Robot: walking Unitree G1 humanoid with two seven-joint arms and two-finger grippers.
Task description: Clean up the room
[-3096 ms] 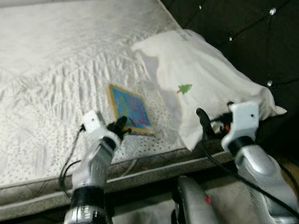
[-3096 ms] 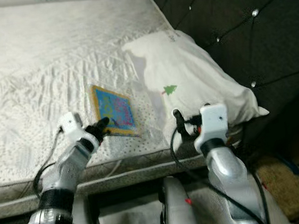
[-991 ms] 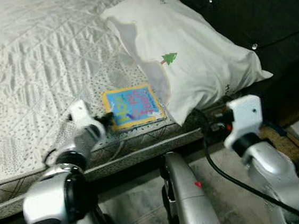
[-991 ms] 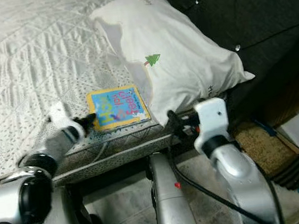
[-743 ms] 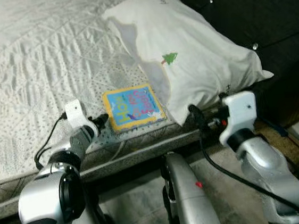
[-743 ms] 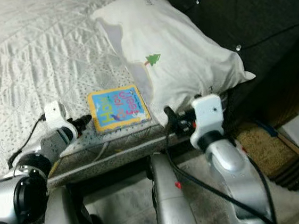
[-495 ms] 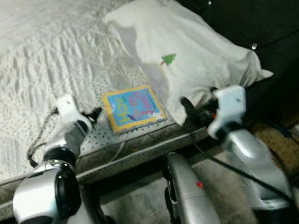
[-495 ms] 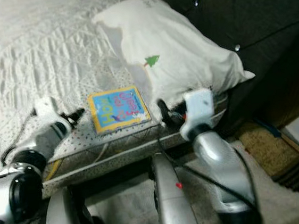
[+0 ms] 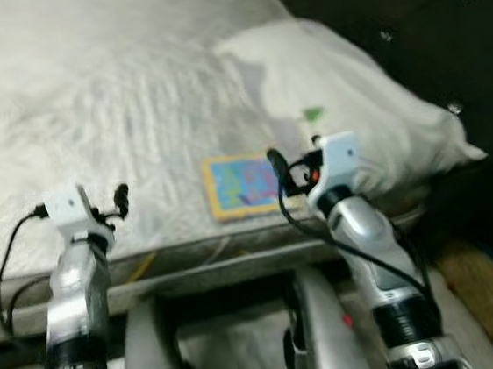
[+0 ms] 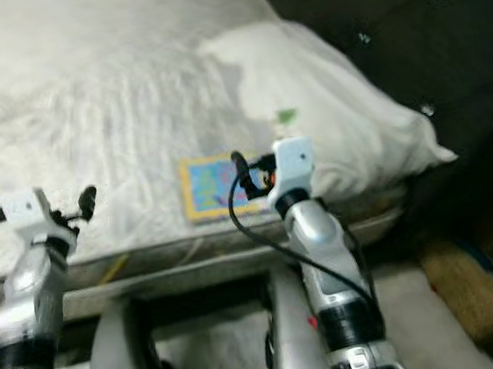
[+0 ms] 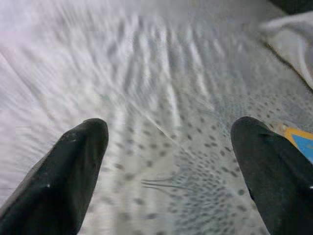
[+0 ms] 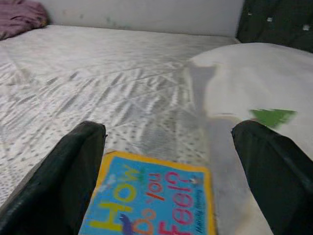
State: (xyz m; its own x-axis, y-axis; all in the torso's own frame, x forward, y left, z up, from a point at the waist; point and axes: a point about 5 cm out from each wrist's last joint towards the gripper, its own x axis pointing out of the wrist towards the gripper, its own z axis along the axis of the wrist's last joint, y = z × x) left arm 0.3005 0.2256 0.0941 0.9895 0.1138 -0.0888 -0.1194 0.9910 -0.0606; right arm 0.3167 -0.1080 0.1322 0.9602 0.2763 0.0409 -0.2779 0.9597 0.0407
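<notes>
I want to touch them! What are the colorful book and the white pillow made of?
The book looks like stiff cardboard: flat, with a smooth printed cover and yellow border. The pillow looks like soft woven cloth, probably cotton, puffy and creased, with a small green tree on it.

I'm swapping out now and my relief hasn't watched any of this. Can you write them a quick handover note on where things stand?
Right gripper: open, poised over the near right edge of the book, not gripping it.
Left gripper: open, over bare mattress to the book's left, holding nothing.
Book lies flat near the mattress's front edge, beside the white pillow.
Done: book set down beside the pillow.
Left: grasp the book and put it away.
</notes>
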